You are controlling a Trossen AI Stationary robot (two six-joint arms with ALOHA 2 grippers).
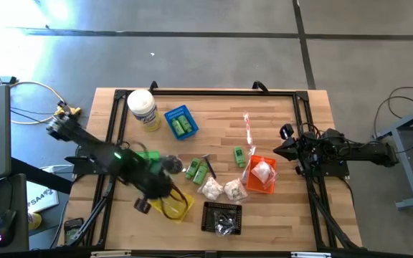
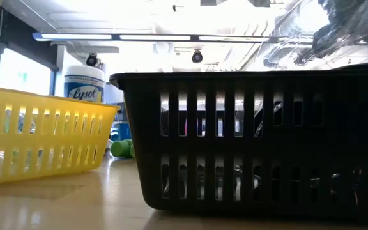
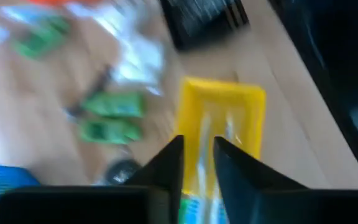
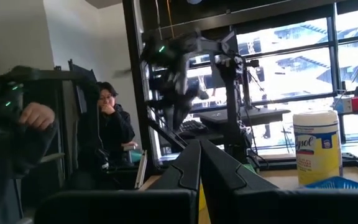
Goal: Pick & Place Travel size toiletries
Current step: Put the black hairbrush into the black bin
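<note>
My left gripper hangs open over the yellow basket, with nothing between its fingers. Thin pale sticks lie inside that basket. Two green bottles lie on the wood beside the basket, and white puffy packets lie farther right. Another green bottle and a clear-wrapped stick lie near the orange basket, which holds a white packet. My right gripper is shut, drawn back at the table's right edge and pointing off into the room.
A black basket with clear-wrapped items stands at the near edge, right of the yellow basket. A blue basket with green bottles and a big white jar stand at the far left. A person sits beyond the table.
</note>
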